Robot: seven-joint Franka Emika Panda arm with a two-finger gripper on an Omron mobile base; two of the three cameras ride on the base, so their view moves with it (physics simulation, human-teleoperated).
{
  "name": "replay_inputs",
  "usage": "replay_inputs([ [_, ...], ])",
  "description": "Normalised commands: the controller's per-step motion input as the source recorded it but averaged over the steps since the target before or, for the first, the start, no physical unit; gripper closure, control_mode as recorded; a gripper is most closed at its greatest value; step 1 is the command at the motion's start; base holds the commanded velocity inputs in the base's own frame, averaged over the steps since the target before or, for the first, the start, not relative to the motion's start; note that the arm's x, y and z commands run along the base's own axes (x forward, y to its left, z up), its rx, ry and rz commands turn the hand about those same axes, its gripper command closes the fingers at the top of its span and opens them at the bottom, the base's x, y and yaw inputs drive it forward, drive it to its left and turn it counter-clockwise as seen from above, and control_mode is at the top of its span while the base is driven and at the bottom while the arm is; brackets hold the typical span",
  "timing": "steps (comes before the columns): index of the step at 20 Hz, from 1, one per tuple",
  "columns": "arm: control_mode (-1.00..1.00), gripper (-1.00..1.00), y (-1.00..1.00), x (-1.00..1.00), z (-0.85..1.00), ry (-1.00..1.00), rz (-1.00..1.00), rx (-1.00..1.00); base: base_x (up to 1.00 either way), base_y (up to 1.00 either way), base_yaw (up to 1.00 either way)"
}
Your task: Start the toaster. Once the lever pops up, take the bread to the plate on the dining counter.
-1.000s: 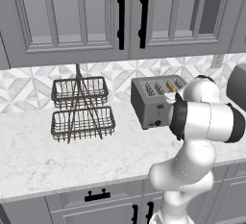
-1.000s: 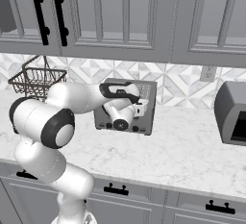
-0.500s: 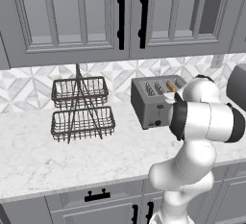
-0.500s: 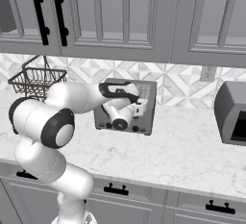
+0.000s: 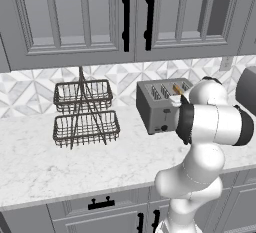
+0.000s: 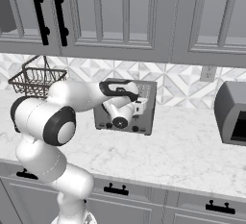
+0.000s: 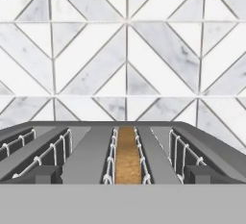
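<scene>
Against marble chevron tiles point(image 7: 127, 59) at twelve o'clock, the toaster point(image 7: 91, 155) holds the bread point(image 7: 128, 156) in one slot, directly ahead of the wide-open, empty gripper point(image 7: 123, 174).

Light is even and diffuse across all three views, bright without glare, seemingly from overhead. The worktop point(image 5: 60, 162) shows only a soft, faint shadow beneath the wire basket rack point(image 5: 85, 114); the toaster point(image 6: 144, 107) front is darker than its top. Edges look crisp, with no lens distortion. In the hand view the toaster slots look slightly soft and blocky, perhaps from rendering resolution.
</scene>
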Motion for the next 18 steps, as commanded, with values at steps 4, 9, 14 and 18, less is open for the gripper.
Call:
replay_inputs([
  [4,-1.0,-1.0,0.0,0.0,0.0,0.0,0.0,0.0,0.0,0.0,0.0],
  [9,-1.0,-1.0,-0.01,0.0,0.0,0.0,0.0,0.0,0.0,0.0,0.0],
  [14,-1.0,-1.0,-0.1,0.0,0.0,0.0,0.0,0.0,0.0,0.0,0.0],
  [18,-1.0,-1.0,-0.08,0.0,0.0,0.0,0.0,0.0,0.0,0.0,0.0],
])
